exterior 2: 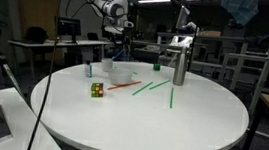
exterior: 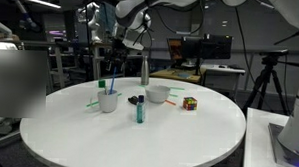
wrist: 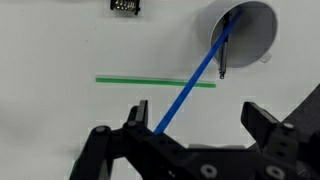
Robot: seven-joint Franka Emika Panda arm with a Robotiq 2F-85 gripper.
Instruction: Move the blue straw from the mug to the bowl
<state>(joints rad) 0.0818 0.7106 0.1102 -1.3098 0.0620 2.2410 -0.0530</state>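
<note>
While the fingers (wrist: 140, 120) gape wide, empty, one blue straw (wrist: 195, 68) in one mug (wrist: 262, 30), one bowl (exterior: 157, 93) nearby

Bright overhead light, small soft pics

The round white table (exterior: 188, 140) carries a mug (exterior: 109, 103) at ten o'clock, bowl (exterior: 157, 95) at twelve, Rubik's cube (exterior: 190, 103) at two, teal tube (exterior: 140, 111) near centre.
</note>
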